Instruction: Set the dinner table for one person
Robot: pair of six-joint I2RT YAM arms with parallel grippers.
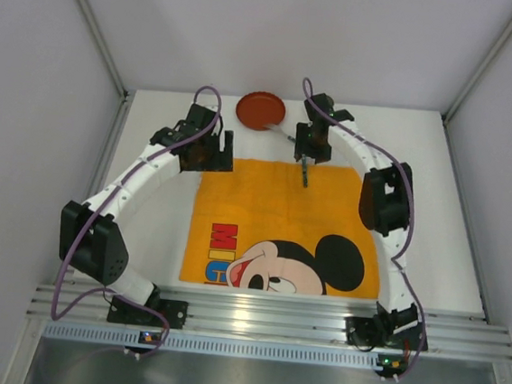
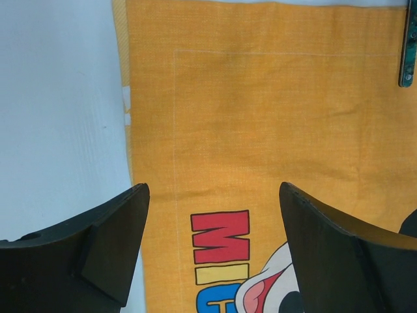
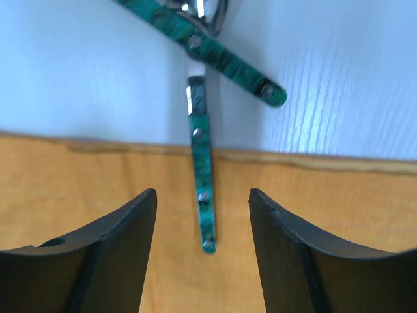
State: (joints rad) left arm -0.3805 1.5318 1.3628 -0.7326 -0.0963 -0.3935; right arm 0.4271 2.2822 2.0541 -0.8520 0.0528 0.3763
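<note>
The white dinner table (image 1: 453, 220) carries an orange Mickey Mouse placemat (image 1: 272, 212) in its middle. A red plate (image 1: 260, 111) sits on the table beyond the mat's far edge. Two green-handled cutlery pieces lie by that far edge. One (image 3: 203, 195) lies straight, with its handle end on the mat. The other (image 3: 225, 59) lies slantwise on the bare table. My right gripper (image 3: 202, 193) is open and hovers over the straight handle, one finger on each side. My left gripper (image 2: 214, 189) is open and empty above the mat's left part (image 2: 273, 117).
The ribbed aluminium rail (image 1: 271, 316) runs along the near edge, where both arm bases are bolted. Pale lilac walls (image 1: 26, 134) close in the left, right and back sides. Bare white tabletop (image 2: 58, 117) shows left of the mat.
</note>
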